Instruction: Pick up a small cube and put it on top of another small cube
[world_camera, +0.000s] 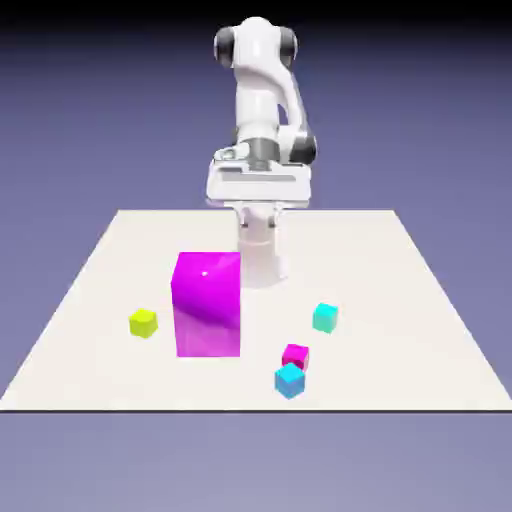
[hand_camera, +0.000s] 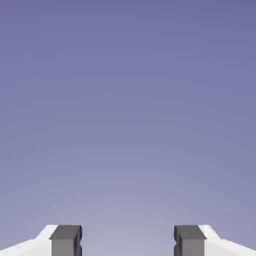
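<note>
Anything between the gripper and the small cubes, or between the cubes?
Nothing visible blocks the open gripper from the cyan cube. The big magenta block stands between the yellow-green cube and the other small ones. Nothing visible separates the blue cube from the small magenta cube.

Exterior view: tabletop (world_camera: 350, 250) bright, near white, detail washed out. Backdrop dim blue-violet, going black at the top edge. Small glare spot plus a soft lighter patch on the big magenta block (world_camera: 207, 305). White arm (world_camera: 257, 75) nearly blown out in places. No clear cast shadows. Hand view: smooth gradient, darker at top, paler toward bottom; fingertips (hand_camera: 65, 240) slightly soft and blocky at the edges. No lens distortion visible.
</note>
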